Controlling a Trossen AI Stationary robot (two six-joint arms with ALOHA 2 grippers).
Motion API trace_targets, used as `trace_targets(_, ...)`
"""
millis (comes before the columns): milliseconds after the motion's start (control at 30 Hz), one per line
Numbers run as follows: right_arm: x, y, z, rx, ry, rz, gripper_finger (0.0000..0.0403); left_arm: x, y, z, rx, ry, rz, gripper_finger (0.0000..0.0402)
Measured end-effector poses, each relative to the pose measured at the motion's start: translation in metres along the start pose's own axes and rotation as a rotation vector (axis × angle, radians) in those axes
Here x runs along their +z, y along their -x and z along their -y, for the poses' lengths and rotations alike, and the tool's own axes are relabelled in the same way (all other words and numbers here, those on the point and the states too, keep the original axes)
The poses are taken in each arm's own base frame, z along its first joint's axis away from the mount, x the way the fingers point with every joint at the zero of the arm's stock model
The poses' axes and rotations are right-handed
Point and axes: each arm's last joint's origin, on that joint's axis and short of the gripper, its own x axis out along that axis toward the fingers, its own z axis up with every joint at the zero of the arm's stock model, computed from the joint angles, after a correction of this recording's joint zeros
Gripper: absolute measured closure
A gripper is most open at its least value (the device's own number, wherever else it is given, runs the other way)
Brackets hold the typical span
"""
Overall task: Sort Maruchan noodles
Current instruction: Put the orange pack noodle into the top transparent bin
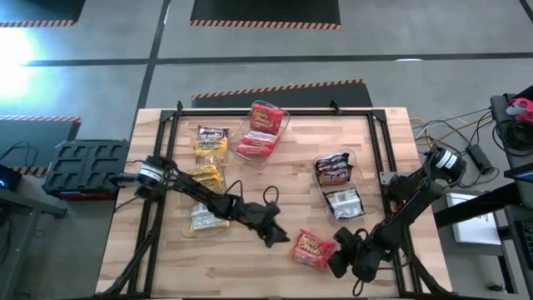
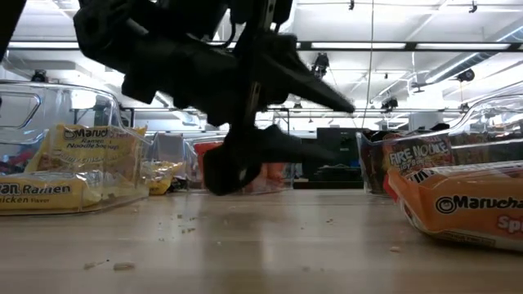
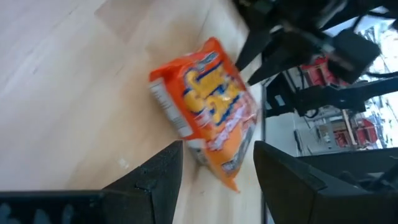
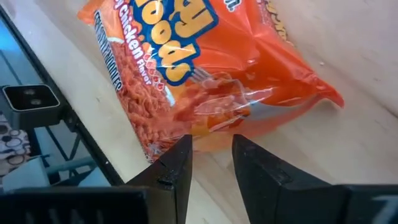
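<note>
One orange-red Maruchan noodles packet (image 1: 311,248) lies flat on the wooden table near its front edge, between my two grippers. My left gripper (image 1: 276,236) is open and low over the table just left of it. Its fingers point at the packet (image 3: 208,106) and stop short of it in the low view (image 2: 339,131). My right gripper (image 1: 343,250) comes slanting down from the right. It is open by a narrow gap (image 4: 211,163), with its tips at the packet's right edge (image 4: 205,74). My right gripper has its fingertips (image 4: 181,149) at the crimped edge of the packet (image 4: 214,142), slanting down from the table's right. The packet lies flat on the table. Whether the fingertips touch it I cannot tell.
Clear bins stand farther back: yellow packets at the left (image 1: 205,177), red ones at the far middle (image 1: 262,129), dark ones at the right (image 1: 337,179). A black metal frame (image 1: 375,142) runs around the table. Bare wood lies along the front edge.
</note>
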Motion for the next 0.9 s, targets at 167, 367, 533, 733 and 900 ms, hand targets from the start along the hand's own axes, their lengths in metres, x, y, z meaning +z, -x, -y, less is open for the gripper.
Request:
trace_targets(167,-0.001,-0.011,0.006,-0.039,-0.003,0.015,0.0303,0.005,-0.002,0.007,-0.021,-0.048,0.014,0.0222)
trace_targets(367,-0.003,-0.019,0.009,-0.056,-0.001,0.024,0.0305,0.006,-0.003,0.010,-0.024,-0.052,0.020,0.0222)
trace_targets(533,-0.002,-0.019,0.010,-0.071,0.005,0.025,0.0305,0.006,-0.003,0.009,-0.022,-0.050,0.019,0.0222)
trace_targets(733,0.001,-0.021,0.011,-0.082,0.025,0.027,0.0305,0.006,-0.003,0.009,-0.015,-0.014,0.017,0.0222)
trace_targets(900,0.002,-0.024,0.012,-0.092,0.038,0.033,0.0305,0.006,-0.003,0.009,0.005,0.035,0.053,0.0222)
